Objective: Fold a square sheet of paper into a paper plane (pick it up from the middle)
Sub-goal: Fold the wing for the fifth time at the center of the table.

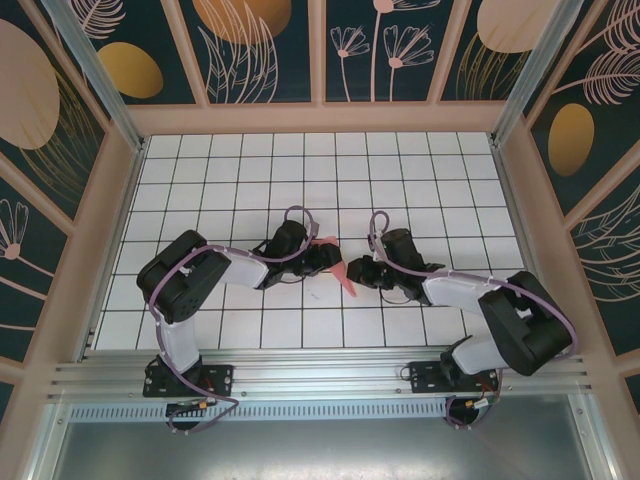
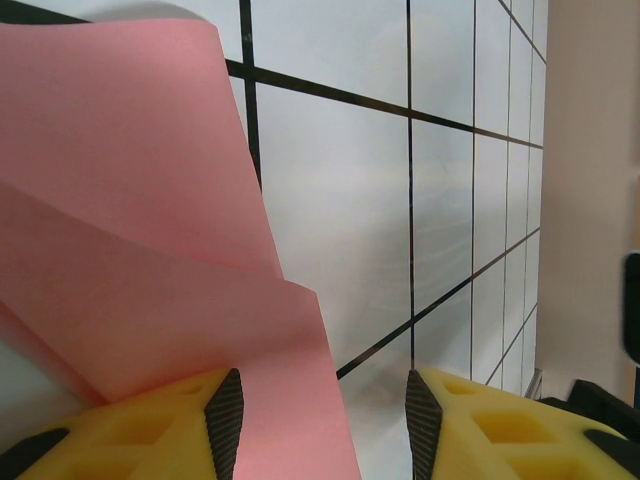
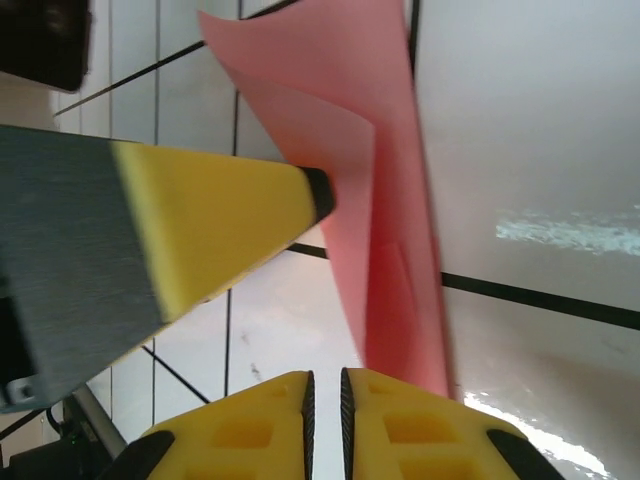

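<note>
Standing beside the rig, I am watching the left gripper (image 2: 325,400) hovering at the square sheet of paper (image 2: 150,250). The sheet is lying bent in two layers against one of that gripper's fingers (image 2: 130,440) and looking raised off the table (image 1: 400,170) (whether any edge is touching it, I cannot tell). The jaws are standing about half apart, with only a strip of paper reaching into the gap, so nothing is being pinched there. The right gripper (image 3: 325,400) is sitting just across the sheet from the left gripper. Its pads are almost together, showing a thin slit with no paper in it that I can see; the sheet is passing beside its finger instead.

To my eye a re-grip along the fold is going on. Doing it well is going to mean bringing both layers squarely between the left gripper's pads near the crease before closing, edges matching, since thin paper is prone to slipping or buckling.

Crowding is looking like the main hindrance, with the two wrists nearly touching. The patterned walls (image 1: 260,40) and the metal rail (image 1: 320,375) are lying well away from the left gripper.
</note>
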Available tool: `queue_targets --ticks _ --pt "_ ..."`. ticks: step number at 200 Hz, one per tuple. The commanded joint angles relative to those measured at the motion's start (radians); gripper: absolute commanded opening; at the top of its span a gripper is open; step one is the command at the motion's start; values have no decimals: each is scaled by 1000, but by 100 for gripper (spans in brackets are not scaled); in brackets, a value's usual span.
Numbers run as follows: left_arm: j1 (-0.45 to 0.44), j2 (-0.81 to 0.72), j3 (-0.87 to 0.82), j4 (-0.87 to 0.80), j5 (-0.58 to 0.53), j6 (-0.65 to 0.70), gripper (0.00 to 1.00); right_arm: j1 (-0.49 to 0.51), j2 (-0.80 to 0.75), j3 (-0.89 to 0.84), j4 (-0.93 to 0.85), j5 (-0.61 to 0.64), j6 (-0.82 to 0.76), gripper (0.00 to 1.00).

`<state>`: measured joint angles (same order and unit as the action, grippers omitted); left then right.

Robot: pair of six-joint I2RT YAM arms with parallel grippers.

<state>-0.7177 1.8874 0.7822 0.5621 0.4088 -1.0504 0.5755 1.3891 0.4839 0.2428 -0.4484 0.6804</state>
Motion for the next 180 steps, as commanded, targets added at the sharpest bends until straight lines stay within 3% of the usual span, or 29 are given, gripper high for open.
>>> queue_targets --ticks 1,19,42,90,180 --pt "5 70 22 -89 -46 35 50 2 -13 47 -70 -51 -48 15" --pt "5 72 28 -94 -44 39 50 9 23 53 -16 -148 -52 7" --pt "5 76 36 -104 -39 44 49 10 78 74 -22 -143 -59 1" --pt "6 79 38 -118 -37 53 49 -23 197 117 -101 -143 -90 0" --pt "5 107 71 -167 -36 78 49 -78 254 39 -51 -185 -90 0"
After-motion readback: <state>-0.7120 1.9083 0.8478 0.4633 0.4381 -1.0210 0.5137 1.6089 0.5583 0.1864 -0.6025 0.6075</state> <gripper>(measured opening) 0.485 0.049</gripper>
